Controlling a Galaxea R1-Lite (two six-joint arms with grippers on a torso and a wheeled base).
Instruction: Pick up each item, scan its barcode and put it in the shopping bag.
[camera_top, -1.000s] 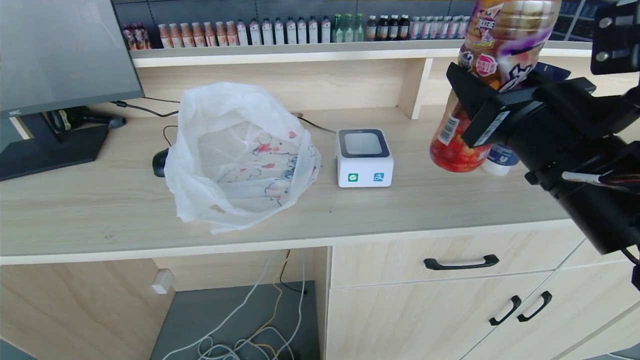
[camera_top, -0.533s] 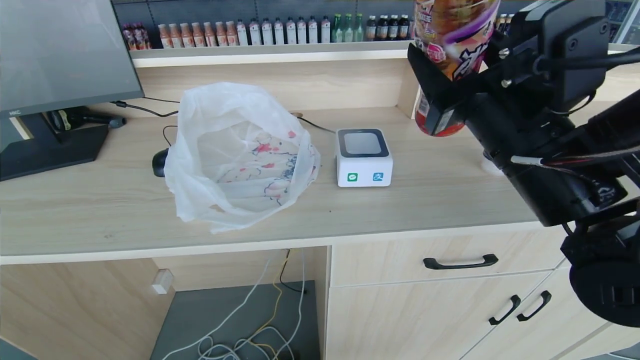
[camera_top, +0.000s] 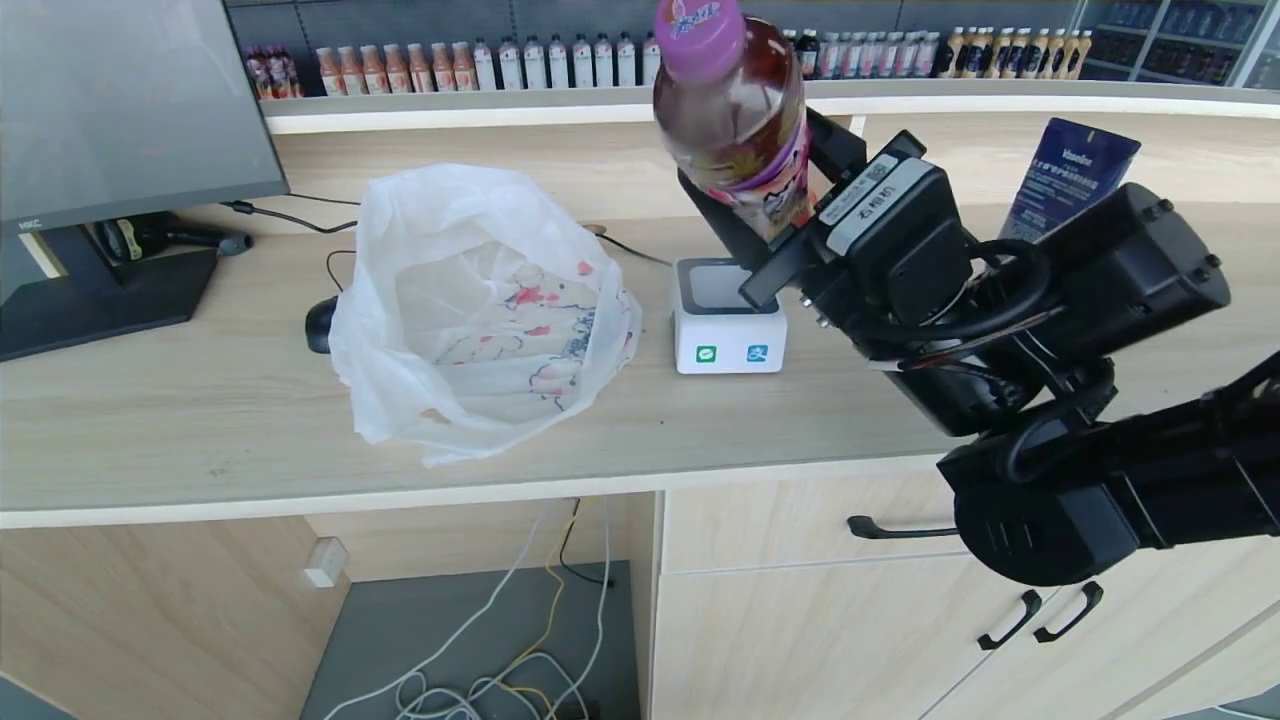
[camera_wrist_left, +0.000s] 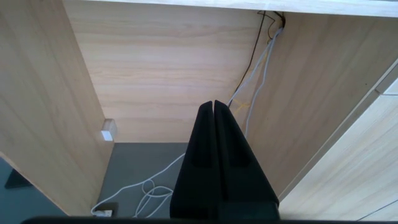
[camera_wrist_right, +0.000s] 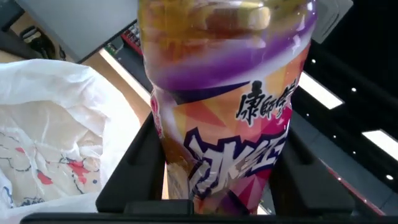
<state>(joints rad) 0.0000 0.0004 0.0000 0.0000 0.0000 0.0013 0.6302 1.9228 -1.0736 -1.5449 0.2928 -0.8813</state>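
Purple-capped bottle: cap up, tilted well over, pinched in right claw
Scanner: just beneath right claw
Shopping bag: left of scanner, mouth open upward
Left claw: pressed together, low, well apart

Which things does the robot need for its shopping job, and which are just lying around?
For the job:
- drink bottle, held in the right end effector
- white scanner box
- shopping bag
- blue tube, probably waiting its turn

Just lying about:
- monitor
- mouse beside the bag
- shelf bottles
- floor cables
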